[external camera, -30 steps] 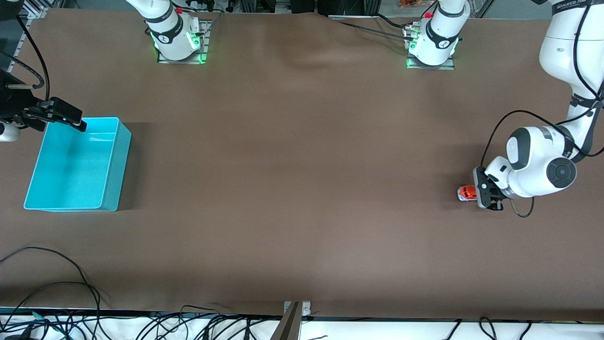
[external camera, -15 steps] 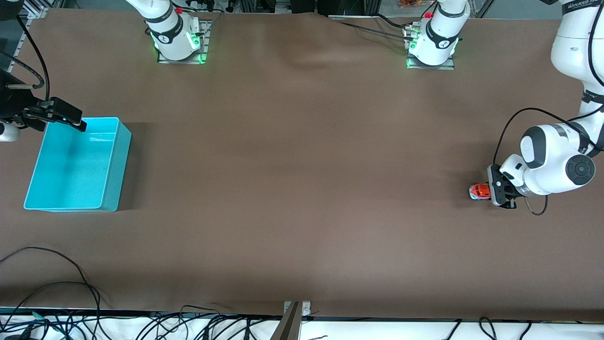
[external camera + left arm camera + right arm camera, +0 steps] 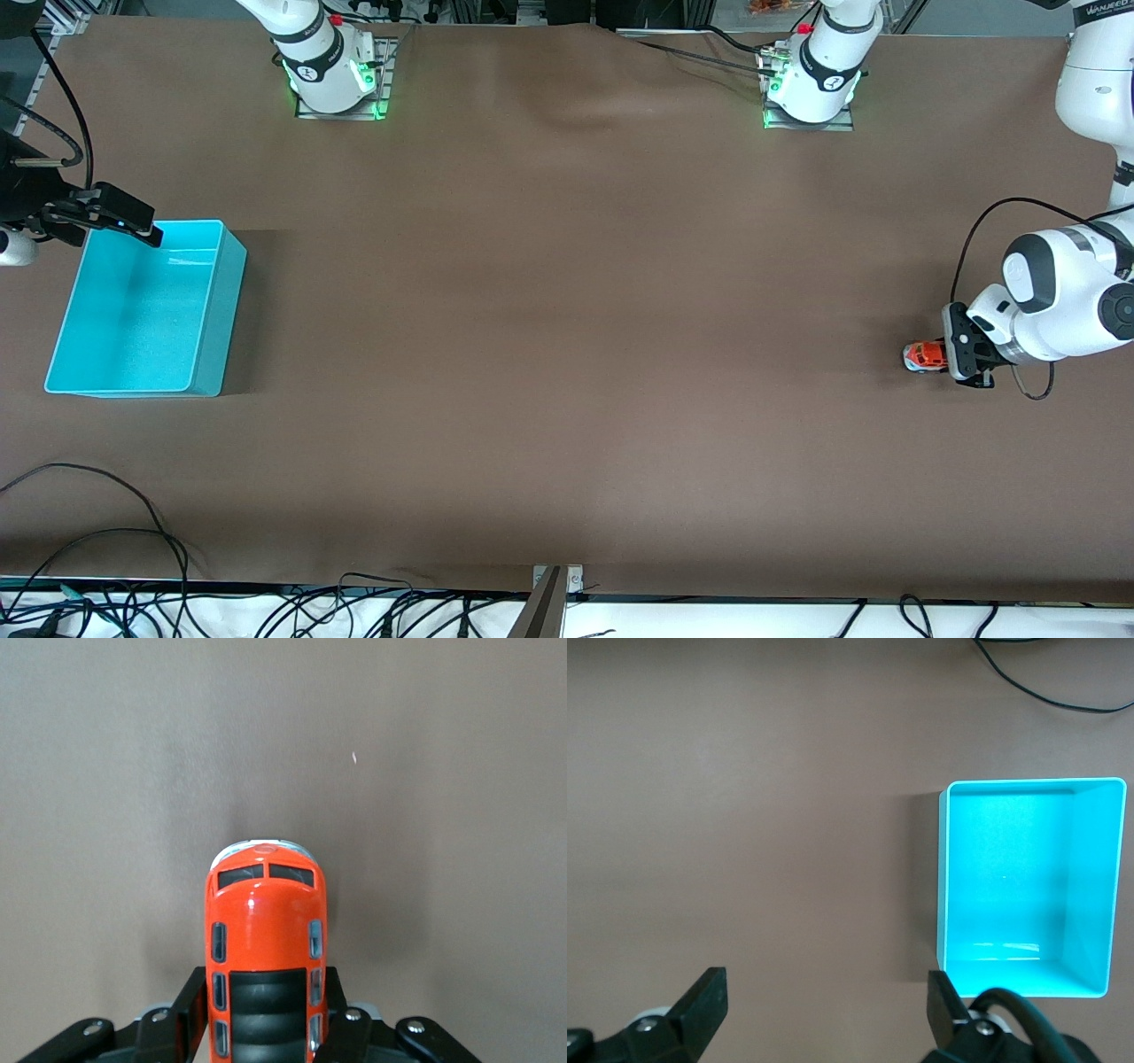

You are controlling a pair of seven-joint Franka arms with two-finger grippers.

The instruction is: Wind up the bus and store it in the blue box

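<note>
Two grippers engaged: left gripper (image 3: 946,358) clamped on bus (image 3: 926,355) at table's left-arm edge for winding, right gripper (image 3: 824,1010) wide open, empty, waiting over blue box (image 3: 205,332).

Orange-red bus (image 3: 266,948) with a black roof panel, grey windows and white front sits between black fingers (image 3: 188,1014); cyan blue box (image 3: 1028,890) glows on the plain brown table (image 3: 567,310).
</note>
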